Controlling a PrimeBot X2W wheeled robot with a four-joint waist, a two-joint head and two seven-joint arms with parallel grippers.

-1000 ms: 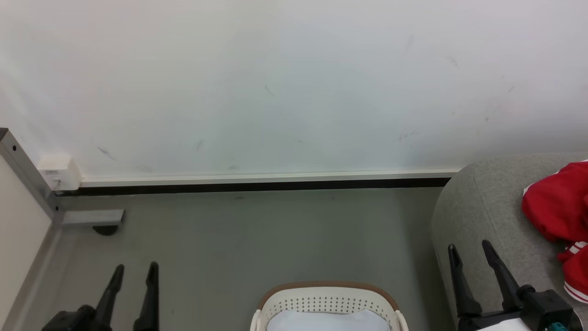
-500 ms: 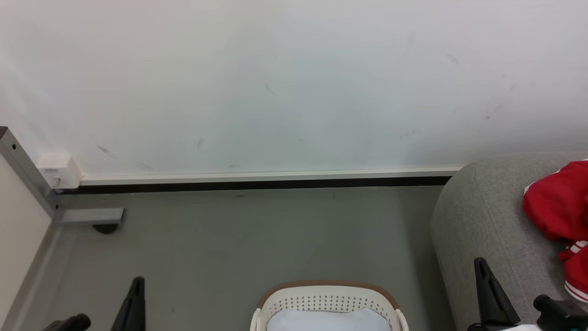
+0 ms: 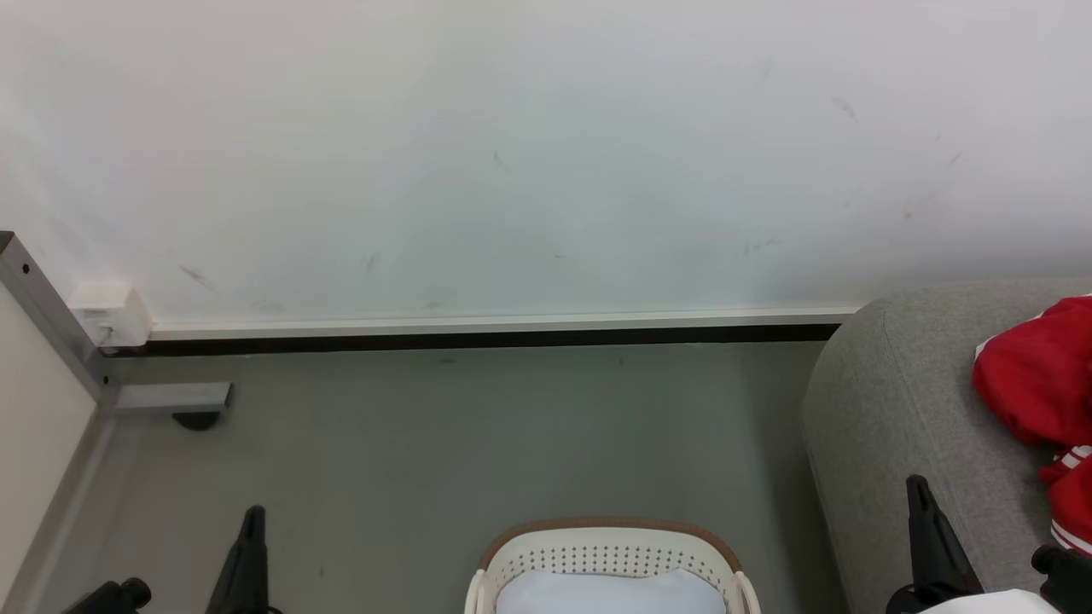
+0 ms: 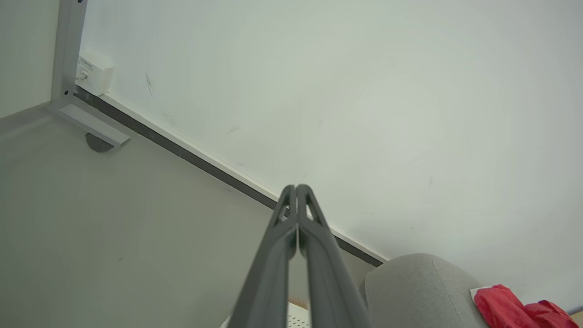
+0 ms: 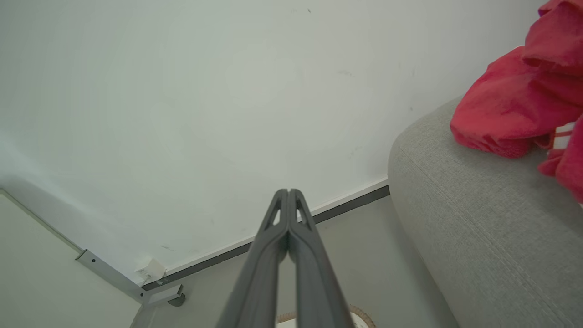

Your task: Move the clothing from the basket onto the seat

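Head view: we judge the clothing (image 3: pixel 1032 375), heaped on the seat (image 3: pixel 896 426) at 3 o'clock, delivered from the basket (image 3: pixel 610 558) at 6 o'clock, hence left gripper (image 3: pixel 253 513) and right gripper (image 3: pixel 917 486) hang idle, jaws pressed together, empty.

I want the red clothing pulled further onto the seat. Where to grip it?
Pinch the clothing at its humped fold nearest the rounded end of the seat, coming from above: that bulge stands up off the upholstery, so it is easy to close on.
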